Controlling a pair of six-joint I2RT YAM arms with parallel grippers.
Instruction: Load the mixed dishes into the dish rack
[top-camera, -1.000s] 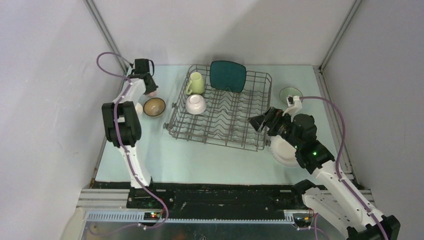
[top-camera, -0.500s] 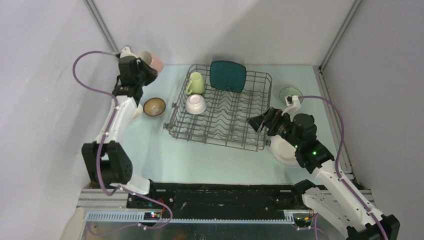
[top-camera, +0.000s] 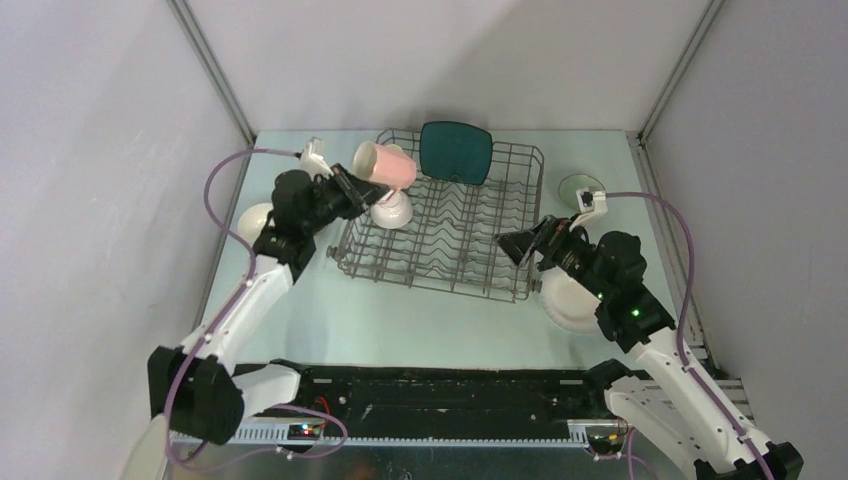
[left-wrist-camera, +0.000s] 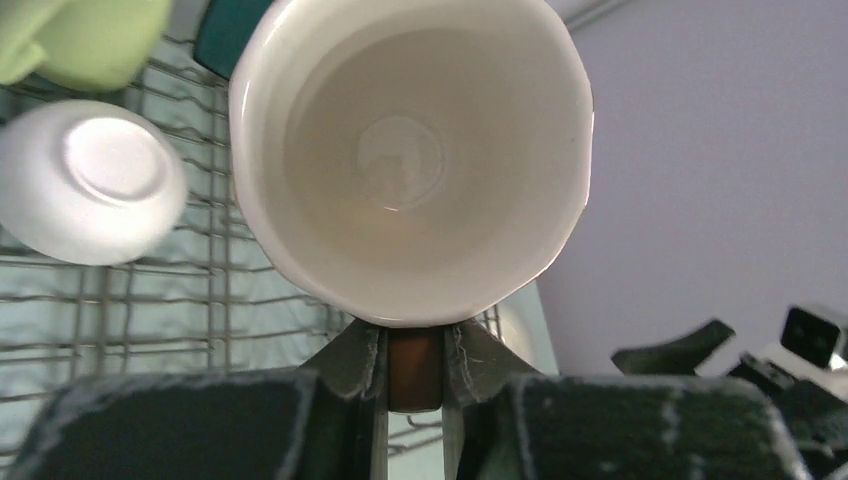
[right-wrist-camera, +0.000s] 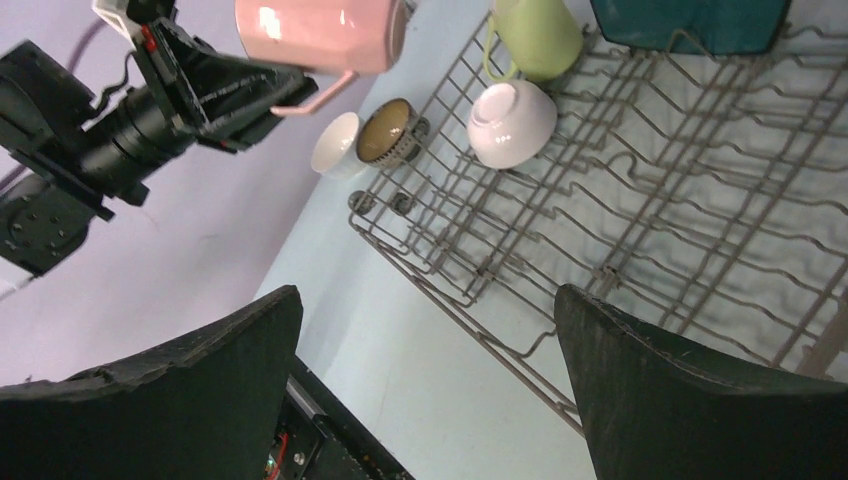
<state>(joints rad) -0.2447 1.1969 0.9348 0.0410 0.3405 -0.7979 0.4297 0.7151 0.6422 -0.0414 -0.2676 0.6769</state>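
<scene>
Firmly left pincer (left-wrist-camera: 413, 355) grips pink cup (top-camera: 385, 166); right pincer (top-camera: 522, 245) gapes.

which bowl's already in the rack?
The upturned white bowl beside the yellow-green mug, inside the dish rack. The other white bowl, brown bowl and pale green bowl sit outside it.

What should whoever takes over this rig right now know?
Left gripper: shut on the pink cup by its handle, cup sideways above the left end of the dish rack.
Right gripper: open, empty, by the rack's near right corner.
Done: teal square plate, yellow-green mug, upturned white bowl in the rack.
Left: the cup; dark brown bowl and loose white bowl left of the rack; pale green bowl and white round plate to its right.
</scene>
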